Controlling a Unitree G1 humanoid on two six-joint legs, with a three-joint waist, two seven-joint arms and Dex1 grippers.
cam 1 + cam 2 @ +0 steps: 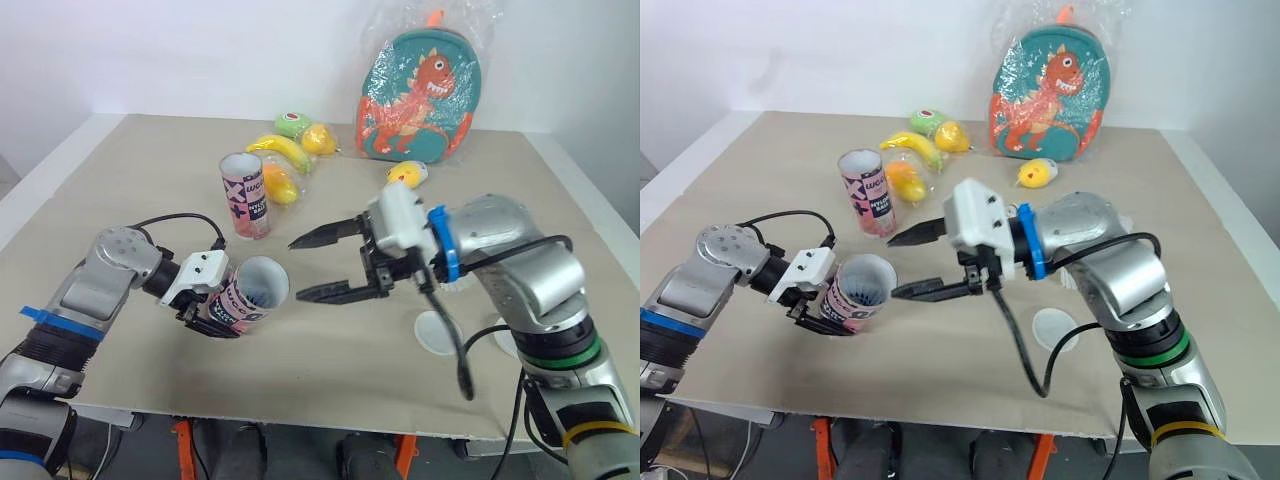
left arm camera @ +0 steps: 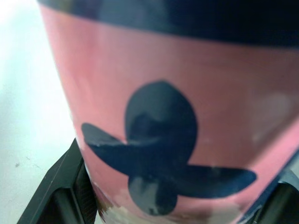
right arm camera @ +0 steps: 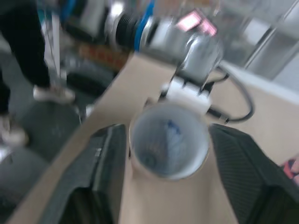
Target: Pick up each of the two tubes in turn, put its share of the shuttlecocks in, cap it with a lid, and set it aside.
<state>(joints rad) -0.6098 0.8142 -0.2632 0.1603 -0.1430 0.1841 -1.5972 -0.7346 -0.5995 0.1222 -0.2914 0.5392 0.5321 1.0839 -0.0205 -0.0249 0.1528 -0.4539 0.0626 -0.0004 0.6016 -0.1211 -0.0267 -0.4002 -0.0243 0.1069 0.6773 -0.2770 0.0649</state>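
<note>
In my left gripper [image 1: 215, 322], I am holding a pink tube [image 1: 240, 298], the two fingers closed against its sides near the base. The tube is tilting above the desk [image 1: 130, 170], its open mouth turned toward my right gripper [image 1: 297, 268]. That gripper is hanging just in front of the mouth, spread wide and gripping nothing, its fingertips pointing at the rim. Something blue is lying inside the tube. Beyond my left gripper, a second pink tube [image 1: 245, 195] is standing upright on the desk. Under my right forearm, a white lid [image 1: 428, 335] is lying flat. Farther beyond both grippers, a toy banana is lying beside other toy fruit. Behind them a dinosaur backpack [image 1: 415, 95] in clear plastic is standing at the far edge.
</note>
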